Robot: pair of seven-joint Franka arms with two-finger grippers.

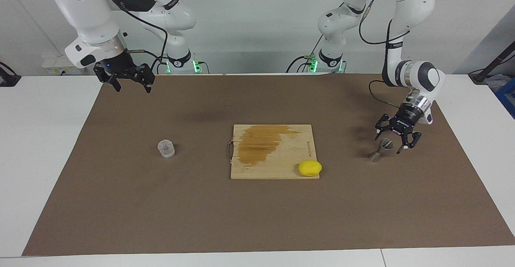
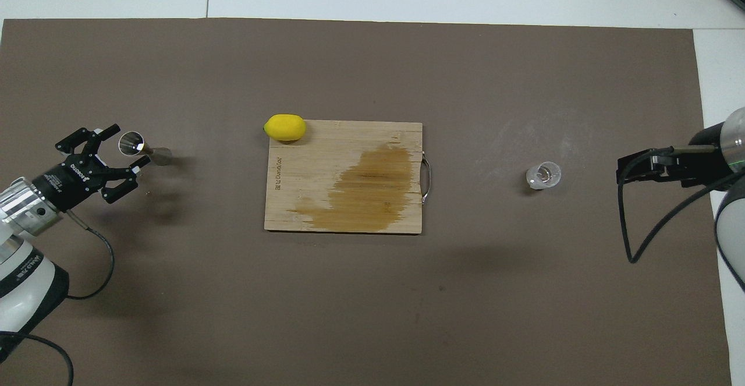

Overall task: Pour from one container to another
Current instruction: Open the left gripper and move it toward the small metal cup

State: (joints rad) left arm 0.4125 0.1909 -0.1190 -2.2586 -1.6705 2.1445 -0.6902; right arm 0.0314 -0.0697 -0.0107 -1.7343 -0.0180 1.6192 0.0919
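Observation:
The clear cup stands upright on the brown mat toward the right arm's end of the table, also seen from above. The metal jigger stands toward the left arm's end, its upper cone mouth shining. My left gripper is tilted down at the jigger, open, with one finger on each side of the upper cone and small gaps showing. My right gripper hangs open and holds nothing, high over the right arm's end of the mat, well away from the cup.
A wooden cutting board with a dark wet stain lies mid-mat between cup and jigger. A yellow lemon sits at its corner, on the side away from the robots. The white table borders the mat.

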